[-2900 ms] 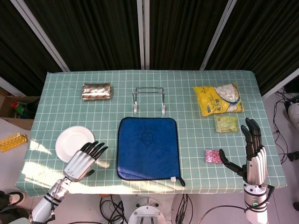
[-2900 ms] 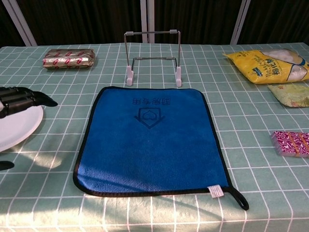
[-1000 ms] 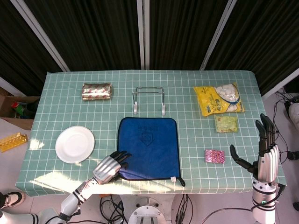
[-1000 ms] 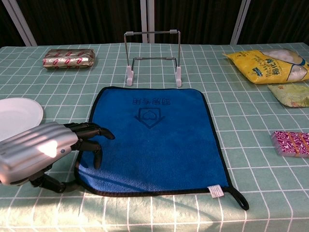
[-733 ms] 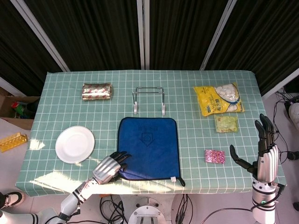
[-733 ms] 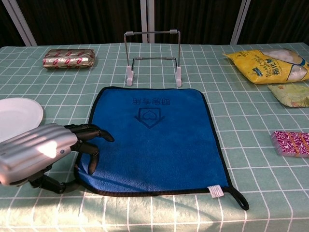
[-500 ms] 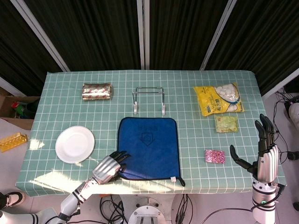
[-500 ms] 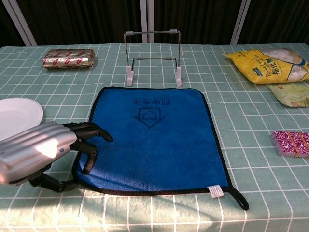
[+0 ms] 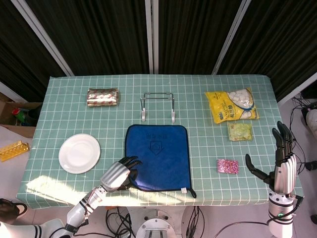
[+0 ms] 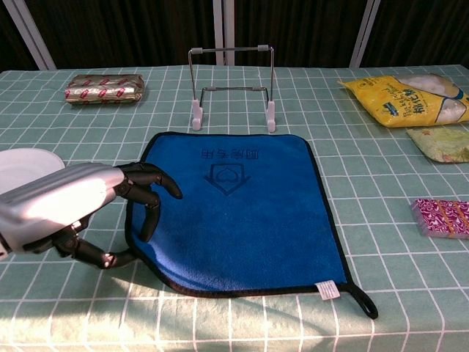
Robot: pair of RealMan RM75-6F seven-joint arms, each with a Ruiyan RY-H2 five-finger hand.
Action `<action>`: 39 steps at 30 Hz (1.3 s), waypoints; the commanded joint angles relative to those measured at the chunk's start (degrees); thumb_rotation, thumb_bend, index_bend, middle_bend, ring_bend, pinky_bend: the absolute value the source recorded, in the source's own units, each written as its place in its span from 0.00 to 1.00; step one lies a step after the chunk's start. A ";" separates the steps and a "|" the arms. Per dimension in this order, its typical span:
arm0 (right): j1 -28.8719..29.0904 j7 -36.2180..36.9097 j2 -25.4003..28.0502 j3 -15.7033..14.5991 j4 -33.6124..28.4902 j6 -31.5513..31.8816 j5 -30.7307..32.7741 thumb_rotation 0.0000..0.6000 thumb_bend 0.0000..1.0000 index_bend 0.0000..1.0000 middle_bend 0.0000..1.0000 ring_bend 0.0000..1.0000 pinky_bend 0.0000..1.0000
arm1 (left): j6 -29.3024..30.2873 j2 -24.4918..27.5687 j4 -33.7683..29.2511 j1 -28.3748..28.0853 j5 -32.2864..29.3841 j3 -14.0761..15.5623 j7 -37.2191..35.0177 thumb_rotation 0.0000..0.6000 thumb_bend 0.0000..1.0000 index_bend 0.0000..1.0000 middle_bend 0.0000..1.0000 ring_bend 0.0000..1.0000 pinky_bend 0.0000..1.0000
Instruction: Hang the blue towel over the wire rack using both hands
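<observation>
Since half a second ago your left hand [image 10: 88, 202] has lifted the towel's [image 10: 234, 209] near-left corner off the table [image 10: 242, 88], fingers [image 10: 150, 209] and thumb clamped on that edge. Elsewhere the towel lies flat, with the rack [image 10: 231, 84] just beyond at 12 o'clock. Your right hand [image 9: 280, 166] stands upright off the table's edge at 4 o'clock, fingers apart, holding nothing. At 9 o'clock sits a plate [image 9: 79, 152].

The left hand [image 10: 88, 202] is pinching the near-left corner of the blue towel [image 10: 238, 209], lifting that edge off the checked tablecloth [image 10: 366, 147]. The wire rack [image 10: 232, 84] is standing upright just beyond the towel's far edge.
</observation>
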 commanded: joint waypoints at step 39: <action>0.57 -10.96 -9.03 -15.26 0.70 -30.65 7.39 1.00 0.05 0.00 0.00 0.00 0.00 | -12.22 11.85 -20.44 -28.51 -58.81 -26.12 23.75 1.00 0.41 0.71 0.25 0.13 0.23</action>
